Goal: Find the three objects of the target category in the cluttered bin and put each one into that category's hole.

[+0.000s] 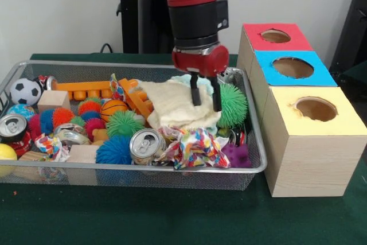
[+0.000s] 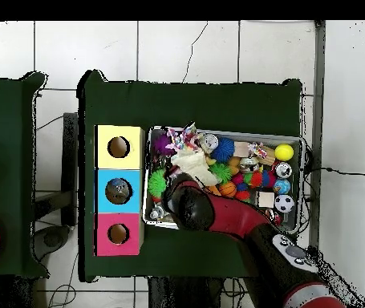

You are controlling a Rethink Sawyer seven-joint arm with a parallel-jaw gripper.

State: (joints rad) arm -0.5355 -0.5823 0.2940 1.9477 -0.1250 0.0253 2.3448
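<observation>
The cluttered bin [image 1: 143, 65], a shallow silver wire-mesh basket, holds balls, cans, blocks and cloths. It also shows in the overhead view [image 2: 225, 131]. My gripper [image 1: 206, 97] hangs open at the bin's right end, its black fingers [image 1: 196, 93] just over a cream cloth [image 1: 169, 107]. A green spiky ball [image 1: 233, 105] lies right beside it. Three wooden boxes stand right of the bin, with a red top [image 1: 258, 41], a blue top [image 1: 269, 73] and a yellow top [image 1: 344, 120], each with a round hole. In the overhead view my arm [image 2: 217, 215] hides the gripper.
In the bin lie a soccer ball [image 1: 25, 91], several cans [image 1: 147, 143] [image 1: 12, 125], a blue spiky ball [image 1: 113, 150], a small basketball [image 1: 113, 107], orange plastic pieces [image 1: 92, 89], a colourful cloth [image 1: 195, 147] and a purple toy [image 1: 237, 154]. Green cloth [image 1: 172, 216] covers the table.
</observation>
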